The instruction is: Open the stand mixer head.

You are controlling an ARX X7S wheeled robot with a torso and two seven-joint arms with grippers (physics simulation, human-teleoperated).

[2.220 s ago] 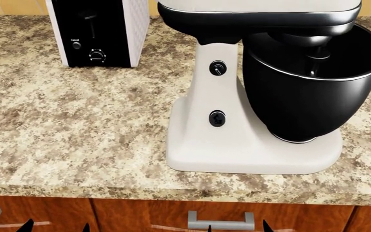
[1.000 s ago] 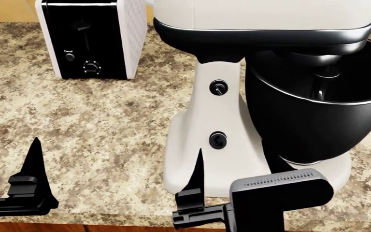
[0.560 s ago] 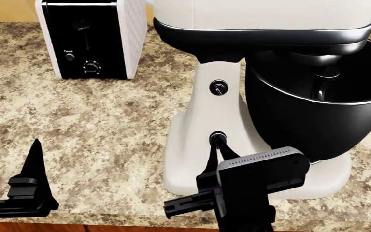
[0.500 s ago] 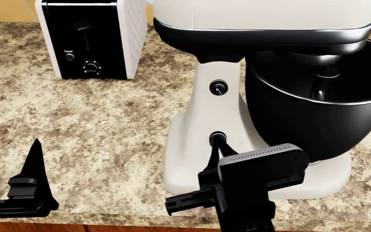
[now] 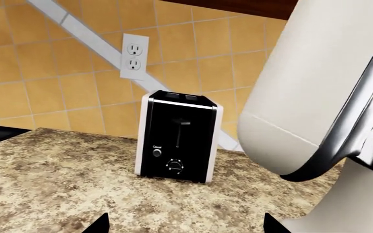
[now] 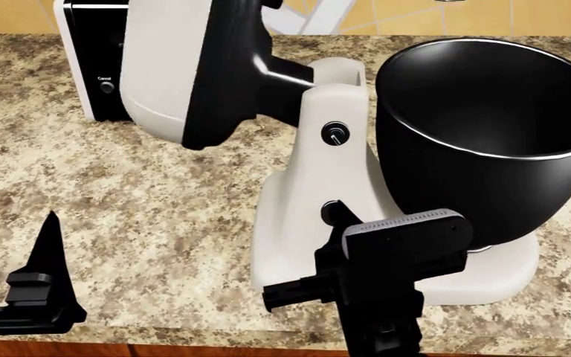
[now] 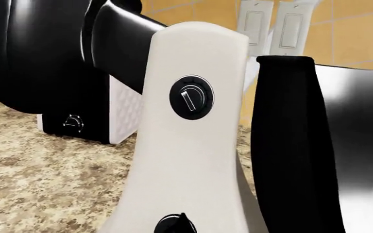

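The stand mixer head (image 6: 181, 67) is tilted up and back to the left, away from the black mixing bowl (image 6: 489, 126), whose top is uncovered. The cream shell shows in the left wrist view (image 5: 316, 87) and the glossy black underside in the right wrist view (image 7: 37, 58). My right gripper (image 6: 333, 216) is shut, with its tips against the lower black knob (image 7: 173, 226) on the mixer's white column (image 7: 186, 160). My left gripper (image 5: 186, 228) is open and empty, low over the counter to the left of the mixer; it also shows in the head view (image 6: 42, 256).
A white-and-black toaster (image 6: 92, 67) stands at the back left, partly behind the tilted head. An upper knob (image 6: 335, 134) sits on the column. The speckled counter (image 6: 146, 201) ends at a front edge near my grippers. A tiled wall with an outlet (image 5: 134, 56) is behind.
The mixer head has swung up and back to the left, off the bowl. My right gripper closed in on the lower knob and stays there. The left gripper has barely moved.
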